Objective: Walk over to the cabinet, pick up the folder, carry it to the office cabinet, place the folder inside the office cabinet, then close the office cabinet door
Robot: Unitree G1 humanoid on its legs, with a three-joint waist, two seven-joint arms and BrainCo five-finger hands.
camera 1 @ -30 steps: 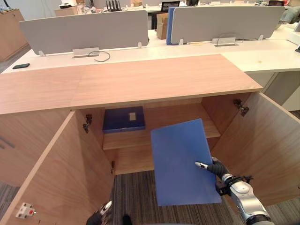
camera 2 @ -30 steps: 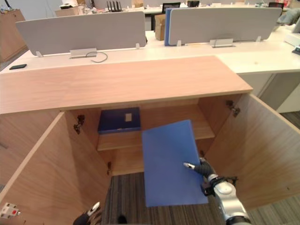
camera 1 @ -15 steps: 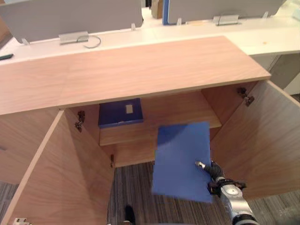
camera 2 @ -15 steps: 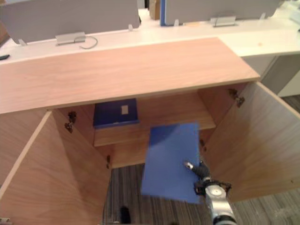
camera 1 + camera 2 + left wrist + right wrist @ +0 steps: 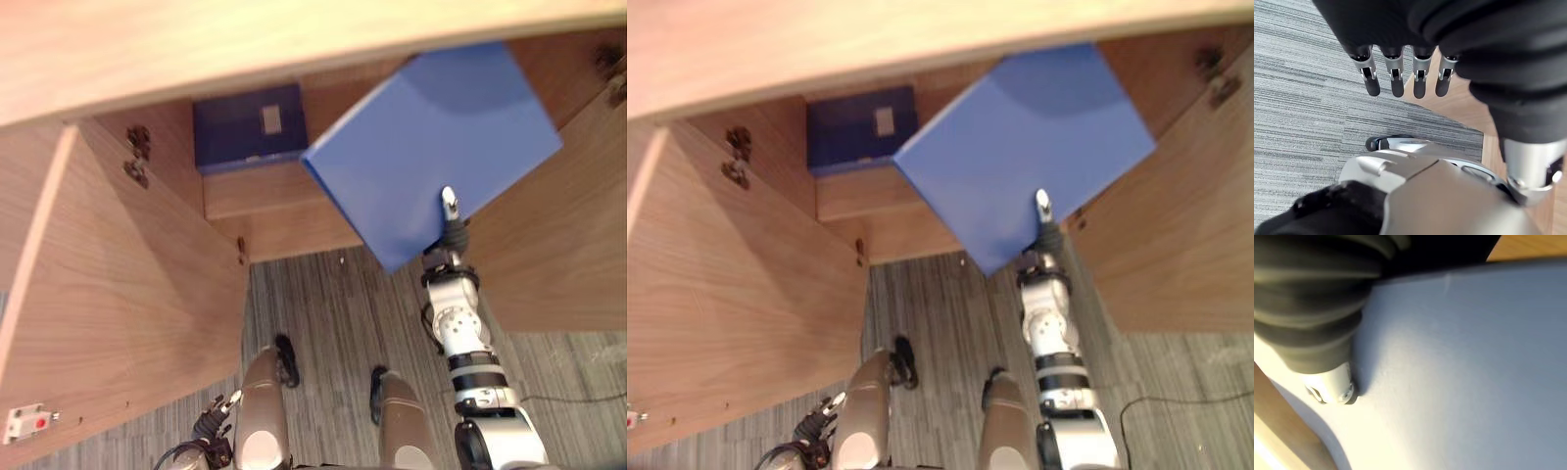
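Where the left eye view looks down: office cabinet (image 5: 245, 49), light wood, left door (image 5: 118, 294) and right door (image 5: 568, 235) both swung open. Inner shelf (image 5: 265, 191) carries one dark-blue box (image 5: 250, 125) with a pale label, at the left rear. Folder (image 5: 431, 147), blue, tilted, held in the air. Its far part lies under the cabinet top above the shelf, and its near corner hangs over the striped grey carpet (image 5: 323, 304). Right robot hand (image 5: 454, 233) pinches the folder's near edge, thumb on the upper face. Left robot hand (image 5: 217, 423) hangs low at the left, near the left door's edge.

Right eye view: same arrangement, with the folder's left corner slightly overlapping the dark-blue box in view.

Left wrist view: left robot hand, fingers (image 5: 1393, 73) straight and spread in a row over the carpet, holding nothing.

Right wrist view: folder face seen from very close, one silver digit (image 5: 1332, 384) pressed flat against it. The fingers beneath are hidden.
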